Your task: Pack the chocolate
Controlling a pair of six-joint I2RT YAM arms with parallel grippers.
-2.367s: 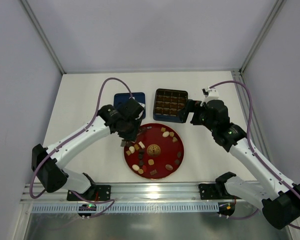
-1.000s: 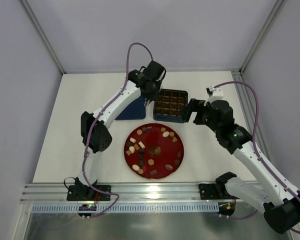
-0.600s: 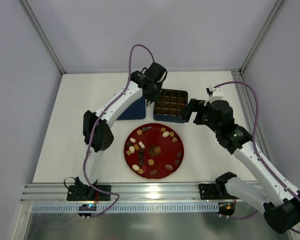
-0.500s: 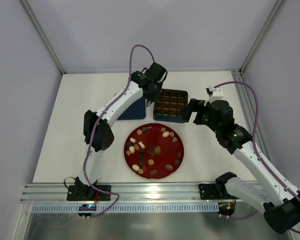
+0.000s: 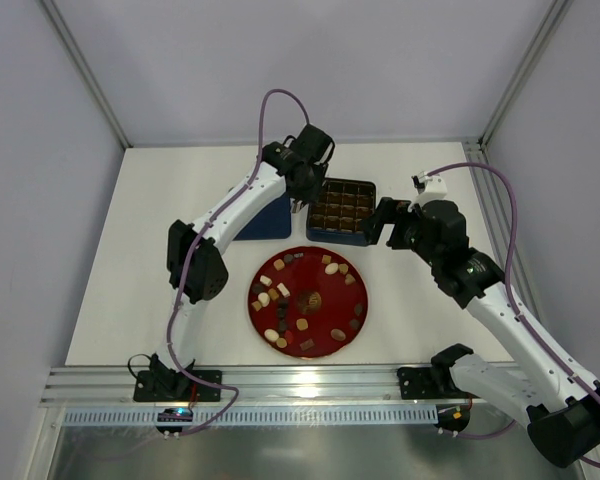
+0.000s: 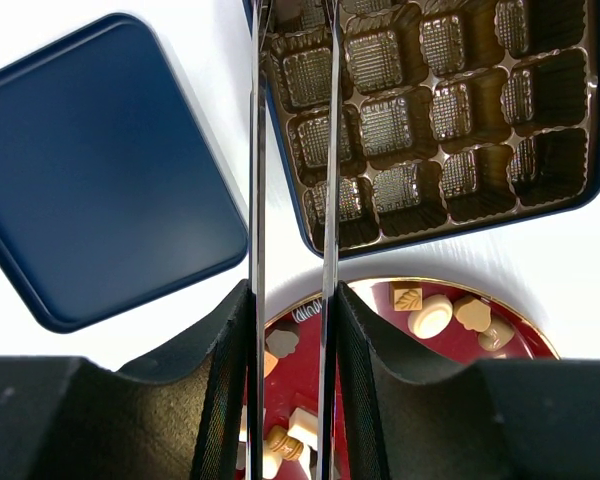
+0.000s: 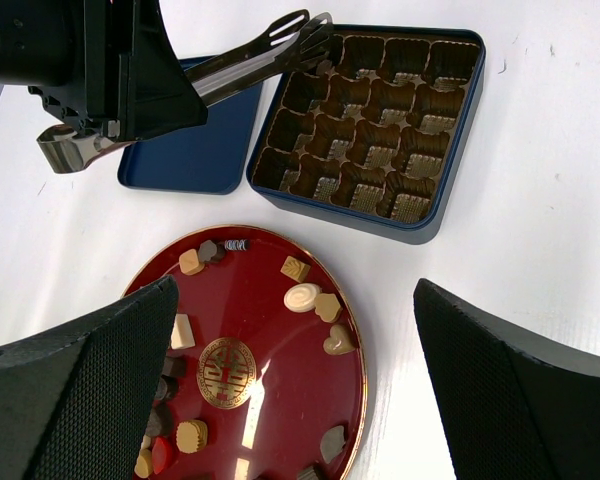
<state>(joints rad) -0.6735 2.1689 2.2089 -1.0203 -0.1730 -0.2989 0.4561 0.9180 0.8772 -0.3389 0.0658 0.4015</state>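
Observation:
Several small chocolate pieces (image 5: 298, 300), brown, tan and cream, lie on the round red plate (image 5: 332, 292), also in the right wrist view (image 7: 305, 296) and the left wrist view (image 6: 430, 315). My left gripper (image 5: 301, 186) (image 6: 292, 300) is shut on metal tongs (image 7: 265, 50), whose blades (image 6: 330, 150) reach over the far-left corner of the dark blue tin (image 5: 372, 186) (image 7: 420, 232) (image 6: 450, 228). I cannot tell whether the tong tips hold a piece. The compartments I can see show bare ribbed floors. My right gripper (image 5: 385, 222) (image 7: 295, 300) is wide open and empty, right of the tin.
The tin's blue lid (image 5: 265, 222) (image 6: 100, 170) (image 7: 195, 150) lies flat to the left of the tin, under my left arm. The plate (image 7: 280, 340) has a gold centre emblem (image 7: 226, 372). White table all round, walls at the back and sides.
My left arm swung from the plate's left edge up to the tin's left corner with the tongs, then only shifted slightly. My right arm has hardly moved.

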